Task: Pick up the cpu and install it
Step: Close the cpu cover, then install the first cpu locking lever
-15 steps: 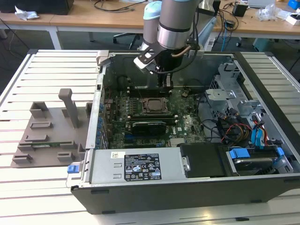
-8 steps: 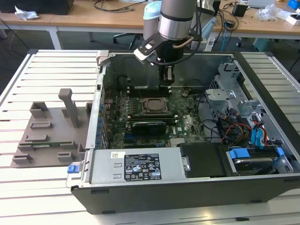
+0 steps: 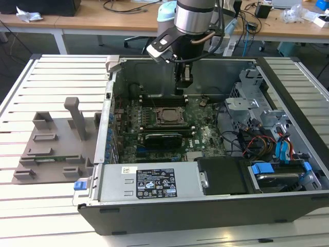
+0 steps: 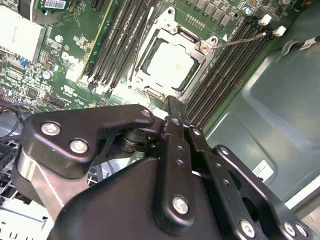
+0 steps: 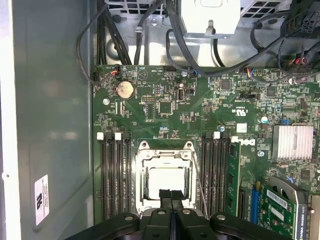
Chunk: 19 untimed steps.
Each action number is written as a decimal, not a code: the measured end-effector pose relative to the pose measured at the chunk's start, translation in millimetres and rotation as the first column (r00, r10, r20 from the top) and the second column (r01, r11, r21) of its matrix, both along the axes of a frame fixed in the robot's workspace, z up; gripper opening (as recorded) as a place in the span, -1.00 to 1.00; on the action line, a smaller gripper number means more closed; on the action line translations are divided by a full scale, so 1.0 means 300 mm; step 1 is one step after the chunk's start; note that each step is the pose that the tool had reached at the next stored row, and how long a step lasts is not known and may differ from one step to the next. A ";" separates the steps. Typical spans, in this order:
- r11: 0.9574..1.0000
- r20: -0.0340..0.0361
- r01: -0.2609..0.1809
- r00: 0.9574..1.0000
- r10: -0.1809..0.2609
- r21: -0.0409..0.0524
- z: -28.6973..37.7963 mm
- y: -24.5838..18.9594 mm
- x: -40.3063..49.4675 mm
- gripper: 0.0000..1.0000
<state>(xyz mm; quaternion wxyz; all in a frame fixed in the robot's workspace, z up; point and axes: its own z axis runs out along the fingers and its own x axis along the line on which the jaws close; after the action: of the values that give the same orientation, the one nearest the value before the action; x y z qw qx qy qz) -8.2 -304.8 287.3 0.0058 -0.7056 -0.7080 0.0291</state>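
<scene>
Right now I have the arm reaching down into the open computer case, which lies on its side on the slatted table. The gripper hangs above the green motherboard, well clear of it.

In both wrist views the gripper is clenched: its two black fingers are pressed flat against each other with nothing between them.

The cpu is not in the tool. It lies flat in its socket on the motherboard, and its pale silver top catches the light. The metal socket frame runs around its edges, and a thin wire lever runs along one side of that frame. Rows of black memory slots flank the socket on both sides.

In the second wrist view the cpu sits just past the fingertips, apart from them. In the exterior view the cpu sits near the middle of the motherboard, nearer the camera than the gripper.

Outside the case, at the exterior view's left, a grey plastic tray with raised posts rests on the table. A grey box with a printed label fills the near corner of the case.
</scene>
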 end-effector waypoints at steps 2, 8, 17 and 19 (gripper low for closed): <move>1.000 0.000 0.000 1.000 0.000 0.000 0.000 0.000 0.000 -0.79; 1.000 0.000 0.000 1.000 0.000 0.000 0.000 0.000 0.000 -0.79; 0.997 0.000 -0.080 0.997 0.080 0.000 0.000 0.000 0.000 -0.79; 0.992 0.000 -0.129 0.992 0.129 0.000 0.000 0.000 0.000 -0.79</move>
<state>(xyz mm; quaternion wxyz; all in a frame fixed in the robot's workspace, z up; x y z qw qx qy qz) -8.2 -304.8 287.3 0.0041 -0.6585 -0.7520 0.0293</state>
